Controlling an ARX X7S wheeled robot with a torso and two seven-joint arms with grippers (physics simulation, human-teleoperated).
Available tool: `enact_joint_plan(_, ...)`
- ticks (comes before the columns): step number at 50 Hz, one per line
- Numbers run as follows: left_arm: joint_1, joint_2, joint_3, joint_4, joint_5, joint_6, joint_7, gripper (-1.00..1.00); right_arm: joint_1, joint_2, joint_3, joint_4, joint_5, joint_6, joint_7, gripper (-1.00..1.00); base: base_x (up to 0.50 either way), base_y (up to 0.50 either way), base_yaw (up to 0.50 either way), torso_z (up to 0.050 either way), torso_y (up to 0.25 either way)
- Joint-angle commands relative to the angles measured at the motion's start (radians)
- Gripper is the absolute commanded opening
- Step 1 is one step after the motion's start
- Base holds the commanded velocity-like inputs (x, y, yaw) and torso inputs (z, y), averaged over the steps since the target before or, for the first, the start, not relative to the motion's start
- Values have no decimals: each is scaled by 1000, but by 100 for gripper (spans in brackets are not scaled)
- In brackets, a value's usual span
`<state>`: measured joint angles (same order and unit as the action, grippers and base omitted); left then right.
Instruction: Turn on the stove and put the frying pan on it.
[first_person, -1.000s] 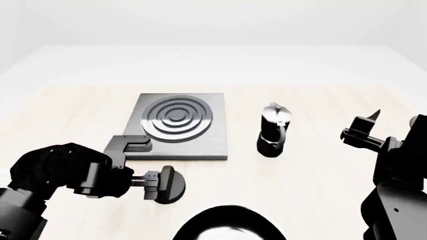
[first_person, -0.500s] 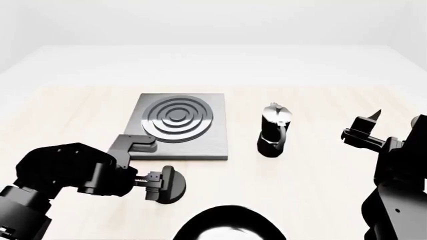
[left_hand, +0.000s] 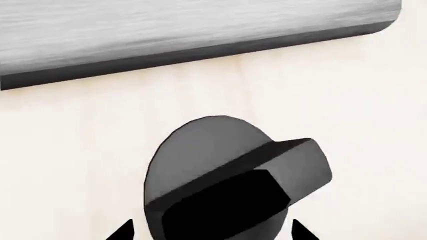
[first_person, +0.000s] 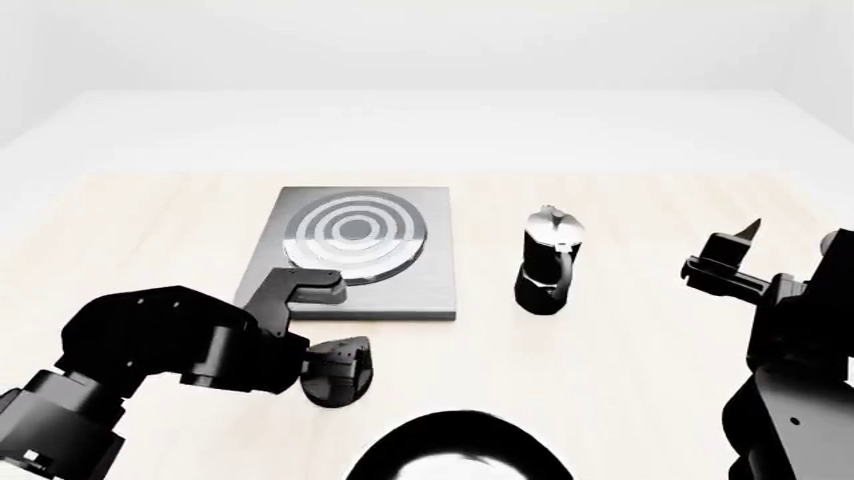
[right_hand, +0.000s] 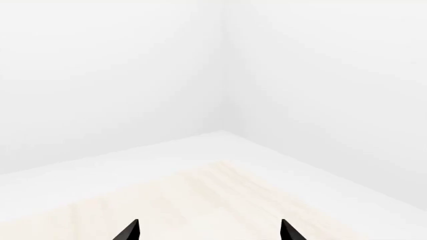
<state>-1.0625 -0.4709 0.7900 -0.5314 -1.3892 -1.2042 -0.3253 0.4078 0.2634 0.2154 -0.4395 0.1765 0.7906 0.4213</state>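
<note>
A: Stove (first_person: 358, 255) sits mid-table, slab flat; its separate knob (first_person: 336, 371) lies just in front, near edge.

B: Left gripper (first_person: 324, 366)?

A: On the knob. Wrist view shows the knob's ridge (left_hand: 248, 175) running between the two fingertips, askew. Whether it is clamped, cannot tell.

B: Burner (first_person: 355, 235)?

A: Rings read bright. Judging by that, the switching-on step is in hand or near done.

B: Frying pan (first_person: 458, 447)?

A: At table's near edge, apart from the slab. Right gripper (first_person: 718, 256) hangs off to the side, fingers spread, holding nothing.

B: Next?

A: Likely let go of the knob, then reach for the pan's handle, which is out of view.
</note>
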Motion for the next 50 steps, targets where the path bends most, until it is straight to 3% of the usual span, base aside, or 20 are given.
enact_joint_plan(1, -22, 21, 9, -12, 10, 21, 36, 100, 0, 2, -2, 0, 5, -1, 2, 100, 0, 0, 0, 0, 0)
enact_joint_plan(15, -68, 60, -74, -171, 54, 182, -151, 100, 1, 5, -4, -3, 10, 0, 5, 100, 0, 0, 0, 0, 0)
enact_joint_plan(29, -86, 78, -81, -242, 81, 235, -180, 100, -2, 7, -4, -10, 16, 1, 9, 100, 0, 0, 0, 0, 0)
enact_joint_plan(33, -86, 69, -82, -216, 82, 241, -174, 100, -2, 7, -6, -9, 17, 1, 11, 100, 0, 0, 0, 0, 0)
enact_joint_plan(36, -66, 24, -105, -55, 78, 279, -203, 100, -3, 8, -6, -11, 18, 1, 11, 100, 0, 0, 0, 0, 0)
enact_joint_plan(41, -89, -70, -178, 250, 14, 272, -297, 100, -2, 6, -4, -10, 22, 0, 13, 100, 0, 0, 0, 0, 0)
enact_joint_plan(43, -131, -95, -222, 325, -56, 231, -398, 100, -1, 3, 1, -10, 30, -1, 10, 100, 0, 0, 0, 0, 0)
enact_joint_plan(47, -270, -152, -304, 435, -321, 86, -555, 100, 2, -1, 9, -10, 42, 3, 7, 100, 0, 0, 0, 0, 0)
enact_joint_plan(50, -380, -198, -312, 441, -557, 18, -741, 100, 4, -4, 10, -5, 52, 6, 2, 100, 0, 0, 0, 0, 0)
